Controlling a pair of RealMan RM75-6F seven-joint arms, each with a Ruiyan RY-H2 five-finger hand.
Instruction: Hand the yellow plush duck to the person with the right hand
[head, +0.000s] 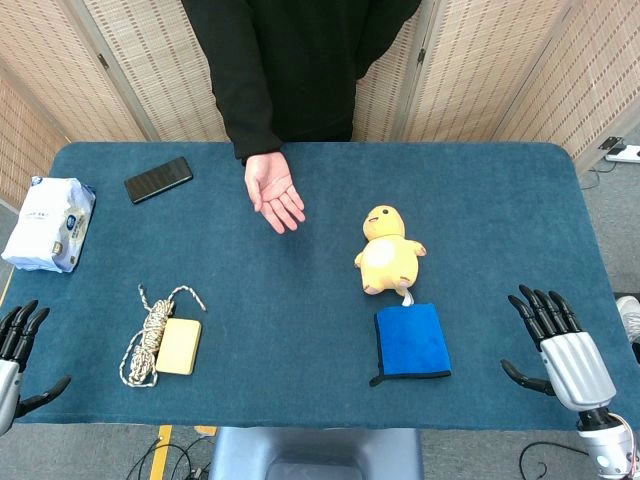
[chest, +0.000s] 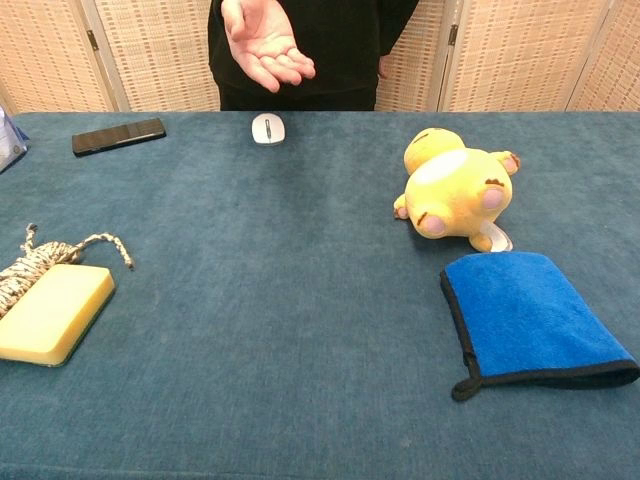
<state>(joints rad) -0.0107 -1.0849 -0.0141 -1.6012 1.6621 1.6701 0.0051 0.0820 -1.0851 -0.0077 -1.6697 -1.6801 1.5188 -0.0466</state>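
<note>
The yellow plush duck lies on its back on the blue table, right of centre, just beyond a blue cloth. The person's open palm is held out over the far middle of the table. My right hand hovers at the near right edge, fingers spread, holding nothing, well to the right of the duck. At the near left edge my left hand is also open and empty. Neither hand shows in the chest view.
A blue cloth lies right in front of the duck. A yellow sponge and a coiled rope sit at near left. A phone, a wipes pack and a small white mouse are farther back.
</note>
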